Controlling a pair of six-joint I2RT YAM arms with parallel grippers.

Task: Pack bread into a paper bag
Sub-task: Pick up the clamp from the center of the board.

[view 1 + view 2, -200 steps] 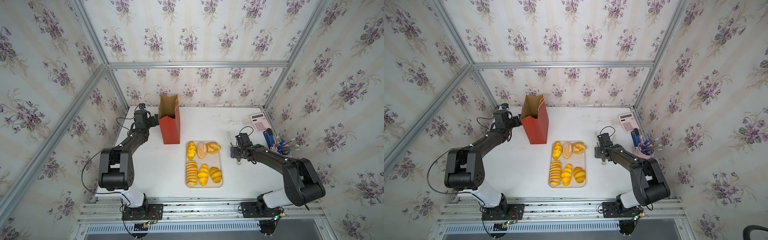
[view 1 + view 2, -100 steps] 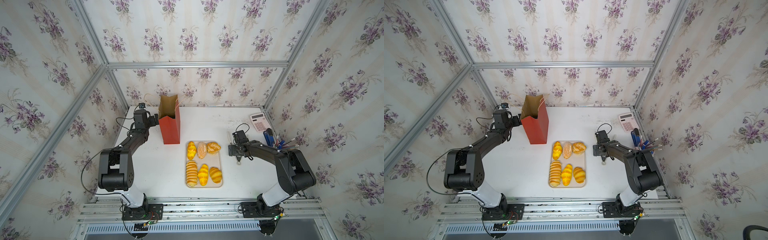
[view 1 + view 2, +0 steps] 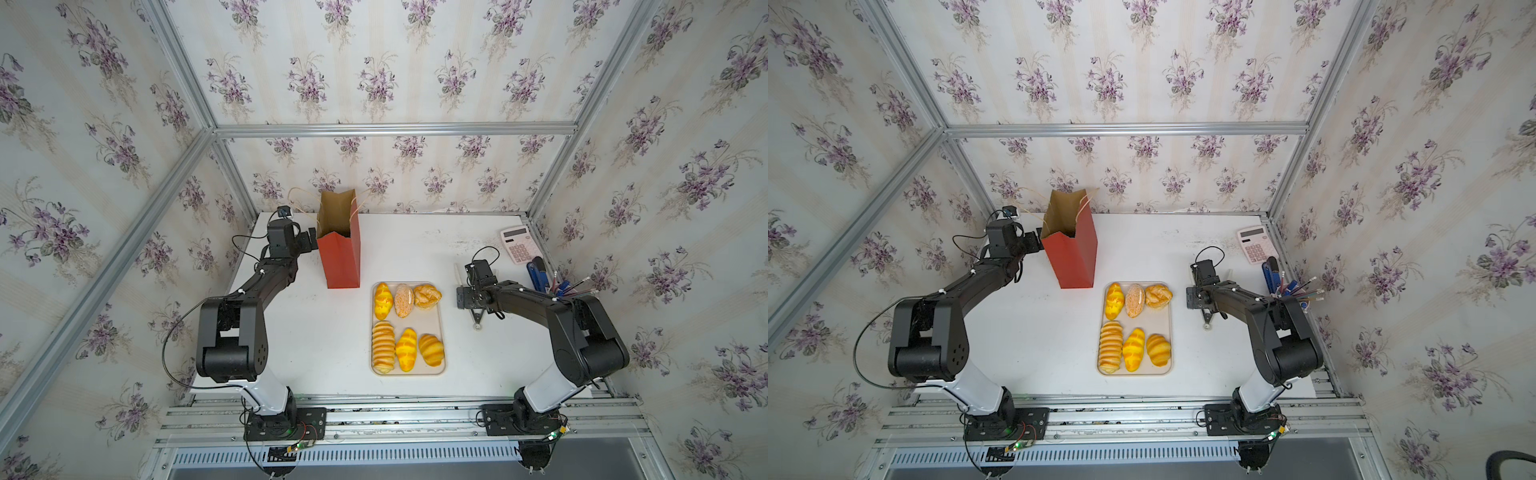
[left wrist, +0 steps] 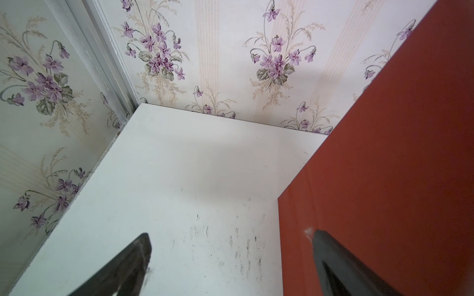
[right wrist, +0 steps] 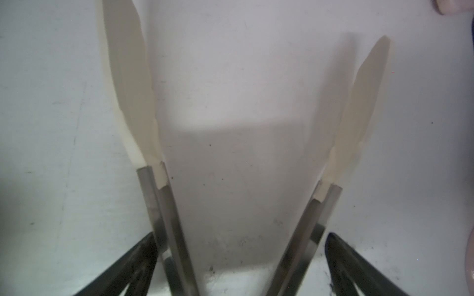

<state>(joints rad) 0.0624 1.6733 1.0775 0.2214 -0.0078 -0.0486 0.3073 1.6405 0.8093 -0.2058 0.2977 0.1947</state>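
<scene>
Since a moment ago my right elbow has swung back; I judge the bread (image 3: 406, 349), on the tray (image 3: 434, 318) near my right gripper (image 3: 462, 297), light, glossy, slippery, best pinched across each middle; that gripper lies low, jaws wide astride the tongs (image 5: 169, 205), my left gripper (image 4: 230, 234) spread just beside the paper bag (image 3: 343, 262).

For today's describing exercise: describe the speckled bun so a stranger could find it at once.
Find the beige tray mid-table. Its far row holds three loaves, and the bun is the middle one. It alone is brown and speckled, between a glossy yellow roll and a twisted knot roll.
</scene>
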